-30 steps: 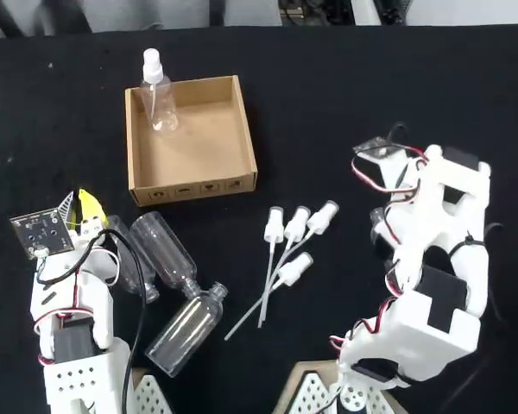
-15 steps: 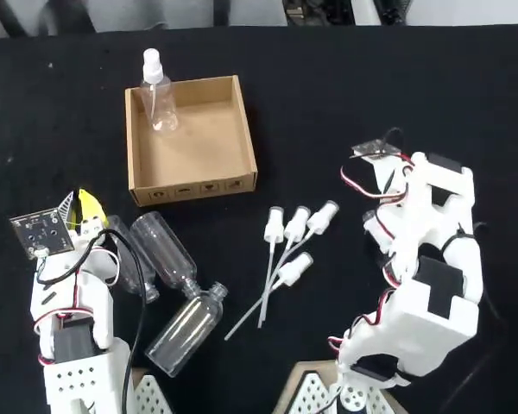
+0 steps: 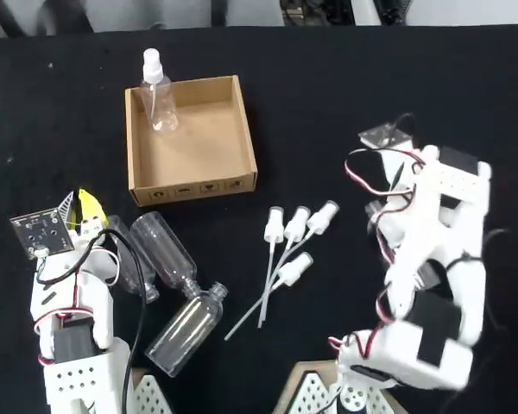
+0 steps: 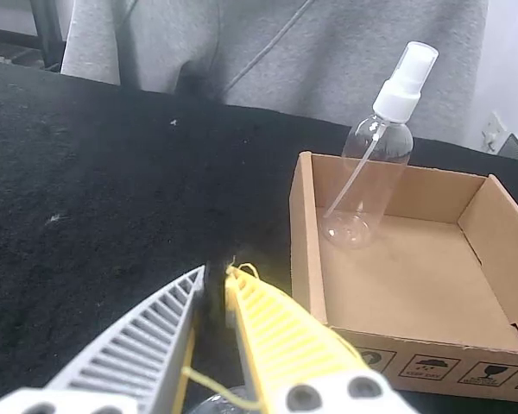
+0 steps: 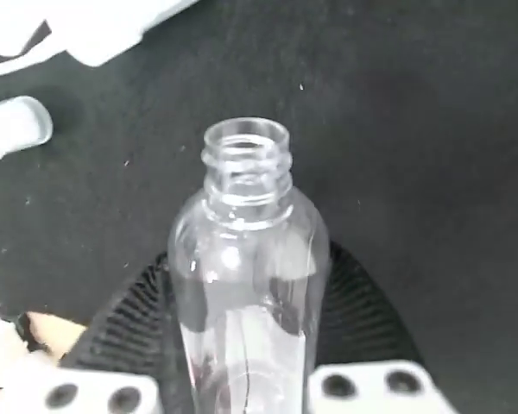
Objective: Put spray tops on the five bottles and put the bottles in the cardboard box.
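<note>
Shifting is all on the right arm's [image 3: 440, 185] side: over the last second, at 4 o'clock on the table, it first leans a little toward 9 o'clock, then swings back. Now its wrist sits farther toward 12 o'clock than in either earlier frame. Everything else lies where it was.

The right gripper [image 5: 242, 285] pinches an open bottle [image 5: 246, 216] by its body, one black finger on each side and the bare threaded neck pointing away from the wrist. The held bottle's height above the table cannot be told.

The left gripper [image 4: 214, 278] rests at 8 o'clock, its fingers drawn almost together on nothing, with only a slit between the tips. Three open bottles [image 3: 166, 250] lie on their sides just beside it, toward 3 o'clock.

The box [image 3: 246, 129] stands at 11 o'clock. One capped bottle [image 4: 371, 164] stands upright in its 10 o'clock corner. Four tops [image 3: 295, 226] lie loose in a cluster near the middle, between the two arms, their tubes trailing toward 7 o'clock.

By this layout one bottle of five is finished. The right arm's shift reads as positioning the held bottle for capping. A top still has to be fetched and fed, tube first, into that neck. That job looks likely to fall to the left gripper, which holds nothing. The clear, smooth bottle could twist in the grip while a top is pushed on.
</note>
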### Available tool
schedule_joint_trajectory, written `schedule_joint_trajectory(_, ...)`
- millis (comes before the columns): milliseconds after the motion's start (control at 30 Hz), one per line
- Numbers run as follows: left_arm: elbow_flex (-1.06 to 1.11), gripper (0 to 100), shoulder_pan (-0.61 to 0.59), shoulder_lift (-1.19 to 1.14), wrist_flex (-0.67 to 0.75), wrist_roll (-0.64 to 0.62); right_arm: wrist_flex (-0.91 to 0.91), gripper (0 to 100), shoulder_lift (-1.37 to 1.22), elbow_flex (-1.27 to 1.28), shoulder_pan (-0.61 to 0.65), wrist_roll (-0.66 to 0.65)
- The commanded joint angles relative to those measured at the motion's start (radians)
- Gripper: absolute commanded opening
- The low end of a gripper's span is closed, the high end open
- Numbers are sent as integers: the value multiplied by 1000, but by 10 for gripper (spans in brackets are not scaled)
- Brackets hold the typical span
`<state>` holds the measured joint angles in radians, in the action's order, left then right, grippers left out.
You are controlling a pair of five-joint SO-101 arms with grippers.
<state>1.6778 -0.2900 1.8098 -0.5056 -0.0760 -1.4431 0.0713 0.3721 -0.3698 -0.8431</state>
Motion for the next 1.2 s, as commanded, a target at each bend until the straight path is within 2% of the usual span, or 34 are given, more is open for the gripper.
schedule_joint_trajectory(0, 22, 37, -13, 5, -3, 14, -52, 47, 160, -2, 23, 9)
schedule_joint_trajectory(367, 22, 37, -13, 5, -3, 14, -41, 47, 446, 183, 101, 20)
schedule_joint_trajectory(533, 22, 37, -13, 5, -3, 14, 38, 47, 572, 254, 130, 161)
schedule_joint_trajectory(700, 22, 37, -13, 5, -3, 14, 91, 49, 668, 326, 196, 227)
schedule_joint_trajectory(833, 22, 37, -13, 5, -3, 14, 109, 49, 700, 351, 250, 325)
schedule_joint_trajectory(1167, 22, 37, -10, 8, -26, 14, 138, 50, 707, 346, 348, 466)
